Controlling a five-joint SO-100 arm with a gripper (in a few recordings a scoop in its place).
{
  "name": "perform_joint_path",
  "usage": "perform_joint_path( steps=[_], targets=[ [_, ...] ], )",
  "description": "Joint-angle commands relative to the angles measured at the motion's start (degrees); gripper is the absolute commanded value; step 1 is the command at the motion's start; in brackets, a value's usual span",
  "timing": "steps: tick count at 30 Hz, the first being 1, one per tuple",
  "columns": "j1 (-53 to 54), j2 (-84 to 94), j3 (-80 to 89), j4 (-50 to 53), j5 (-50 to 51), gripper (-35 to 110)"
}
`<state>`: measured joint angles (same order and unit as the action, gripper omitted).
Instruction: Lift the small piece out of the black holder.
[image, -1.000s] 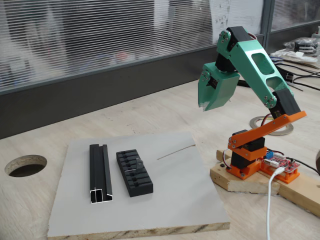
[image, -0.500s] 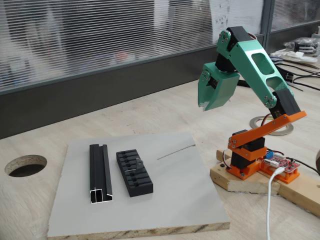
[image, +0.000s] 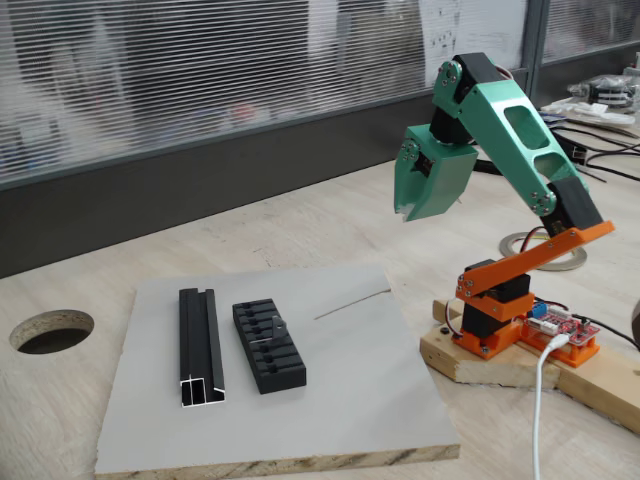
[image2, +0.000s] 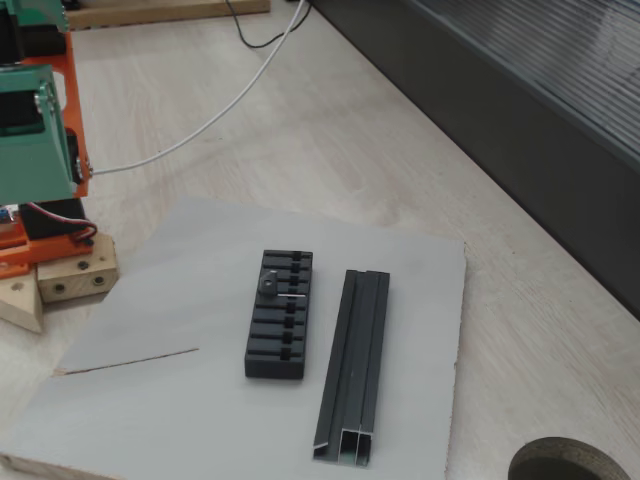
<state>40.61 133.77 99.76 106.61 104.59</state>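
The pale wooden table (image: 300, 220) carries everything, with a round hole (image: 52, 330) cut through it at the left in a fixed view. On it lies a flat grey board (image: 330, 390), its raw edge showing at the near side.

The green arm (image: 520, 150) rises from an orange base (image: 500, 300) fixed to a wooden block (image: 470, 355) just right of the board, with a white cable (image: 540, 420) running off toward the near edge. The arm folds over at the top so that the green end effector (image: 405, 212) hangs high in the air, well above and to the right of the board, touching nothing. Its fingers point down; from these angles I cannot tell whether they are spread or pressed together.

On the left half of the board a long black channel rail (image: 200, 345) with silver cut ends lies just beside the black holder (image: 268, 345), the two running parallel and slightly apart. The holder is a slotted block lying flat. The small piece (image2: 270, 285) sits in the holder, in a slot toward its far end, standing a little proud of the top.

A thin grey wire-like line (image: 352, 302) lies on the board to the right of the holder, well apart from it.
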Motion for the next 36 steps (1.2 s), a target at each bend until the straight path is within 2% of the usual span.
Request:
perform_joint_path(
  steps=[1, 5, 8, 23, 26, 30, 36],
  targets=[
    [-8.09, -3.25, 0.00, -0.09, 11.34, 14],
    [-19.07, -9.58, 0.00, -0.18, 22.24, 14],
    [-22.94, -12.66, -0.35, -0.18, 28.83, 14],
    [-23.91, -13.45, 0.00, -0.35, 50.01, 14],
    [-24.61, -13.45, 0.00, -2.46, 52.56, 14],
    [-33.13, -13.62, 0.62, -10.72, 52.91, 14],
    [-40.78, -13.54, 11.78, -19.69, 52.91, 14]
  ],
)
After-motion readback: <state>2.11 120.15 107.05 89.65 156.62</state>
